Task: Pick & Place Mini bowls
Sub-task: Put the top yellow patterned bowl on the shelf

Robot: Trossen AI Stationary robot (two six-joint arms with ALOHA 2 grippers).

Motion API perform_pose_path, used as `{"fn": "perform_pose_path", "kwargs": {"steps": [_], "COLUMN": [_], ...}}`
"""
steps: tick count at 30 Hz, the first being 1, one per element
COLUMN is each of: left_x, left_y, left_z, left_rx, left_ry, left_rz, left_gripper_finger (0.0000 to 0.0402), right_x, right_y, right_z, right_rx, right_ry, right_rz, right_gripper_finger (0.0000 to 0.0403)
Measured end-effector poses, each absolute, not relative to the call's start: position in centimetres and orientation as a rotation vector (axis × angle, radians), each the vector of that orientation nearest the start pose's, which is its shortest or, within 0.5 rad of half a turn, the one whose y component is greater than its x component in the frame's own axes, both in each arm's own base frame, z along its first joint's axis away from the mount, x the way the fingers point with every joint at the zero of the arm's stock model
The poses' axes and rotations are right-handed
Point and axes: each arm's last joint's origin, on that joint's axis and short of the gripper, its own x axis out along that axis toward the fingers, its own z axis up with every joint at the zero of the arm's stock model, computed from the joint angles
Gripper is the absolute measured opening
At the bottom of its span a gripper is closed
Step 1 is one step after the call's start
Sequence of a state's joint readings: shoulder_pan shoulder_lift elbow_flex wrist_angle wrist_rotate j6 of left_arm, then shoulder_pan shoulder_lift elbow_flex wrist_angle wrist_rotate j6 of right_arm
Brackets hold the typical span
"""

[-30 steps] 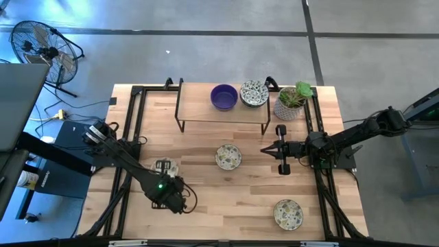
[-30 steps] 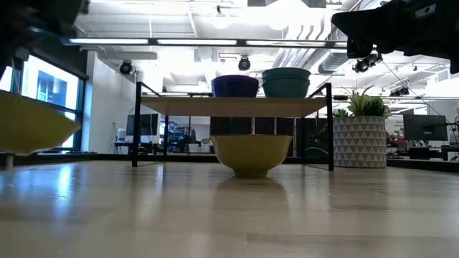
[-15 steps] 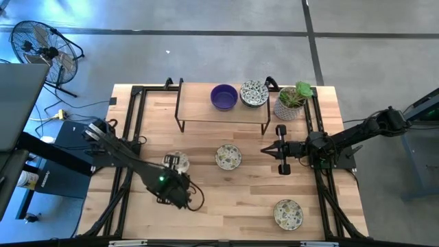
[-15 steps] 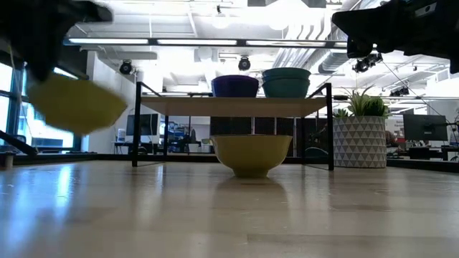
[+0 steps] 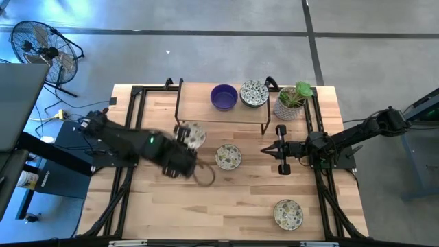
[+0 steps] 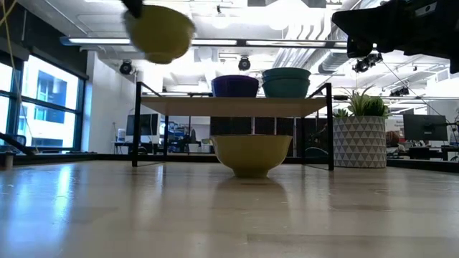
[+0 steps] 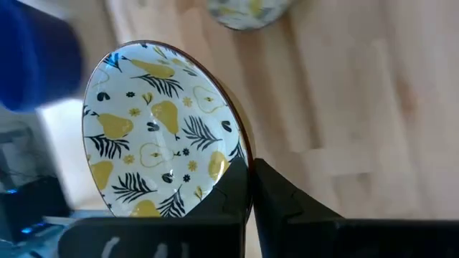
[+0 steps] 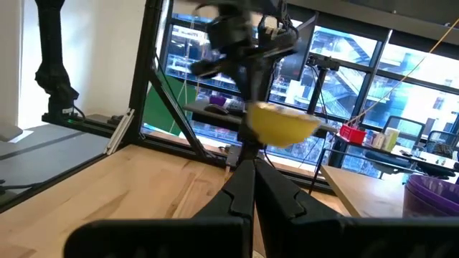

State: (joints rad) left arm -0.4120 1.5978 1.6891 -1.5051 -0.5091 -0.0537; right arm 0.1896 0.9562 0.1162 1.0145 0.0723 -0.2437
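Note:
My left gripper [image 5: 186,143] is shut on a cream mini bowl [image 7: 161,158] with a yellow pear pattern and a yellow underside [image 6: 159,32], high above the table in front of the shelf [image 5: 223,113]. A purple bowl [image 5: 223,97] and a patterned bowl [image 5: 254,93] stand on the shelf. Two more patterned bowls sit on the table, one at the middle [image 5: 228,156] and one near the front right [image 5: 288,213]. My right gripper [image 5: 263,149] hovers shut at the right, touching nothing. My left gripper pinches the bowl's rim [image 7: 242,159] between its two fingers, one finger [image 7: 231,188] on the patterned inside and the other on the outside. The fingers slant down from above. The bowl is lifted clear of the table and tilted.
A black-framed wooden shelf stands at the far middle. A patterned pot with a green plant [image 5: 291,101] stands to its right. Black rails [image 5: 134,123] run along both table sides. Bare wood lies at the near left and near middle.
My left gripper has risen and swung toward the table's far edge and right, toward the shelf, turning as it went. The bowl it holds has gone from low over the table to well above it, higher than the shelf top in the low view.

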Motion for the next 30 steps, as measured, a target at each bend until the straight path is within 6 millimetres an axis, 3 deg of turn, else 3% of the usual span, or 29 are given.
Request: {"fn": "perform_pose_path", "kwargs": {"steps": [4,9,17,23,30], "left_x": [27.5,28.6,29.1,29.1,29.9], "left_y": [-6.4,-1.5,3.9,5.9,6.1], "left_z": [37.0,37.2,37.4,37.3,34.6], "left_rx": [0.648,0.676,0.676,0.640,0.663], "left_ry": [1.267,1.308,1.321,1.315,1.331], "left_rz": [0.113,0.152,0.192,0.232,0.182], "left_gripper_finger": [0.0001,0.0001,0.0001,0.0001,0.0001], "right_x": [16.8,16.8,16.8,16.8,16.8], "right_y": [3.0,3.0,3.0,3.1,3.1], "right_z": [19.4,19.4,19.4,19.4,19.4], "right_rx": [-0.220,-0.213,-0.214,-0.218,-0.218], "right_ry": [-0.186,-0.186,-0.188,-0.188,-0.188], "right_rz": [0.096,0.098,0.107,0.107,0.116], "right_gripper_finger": [0.0000,0.0000,0.0000,0.0000,0.0000]}}
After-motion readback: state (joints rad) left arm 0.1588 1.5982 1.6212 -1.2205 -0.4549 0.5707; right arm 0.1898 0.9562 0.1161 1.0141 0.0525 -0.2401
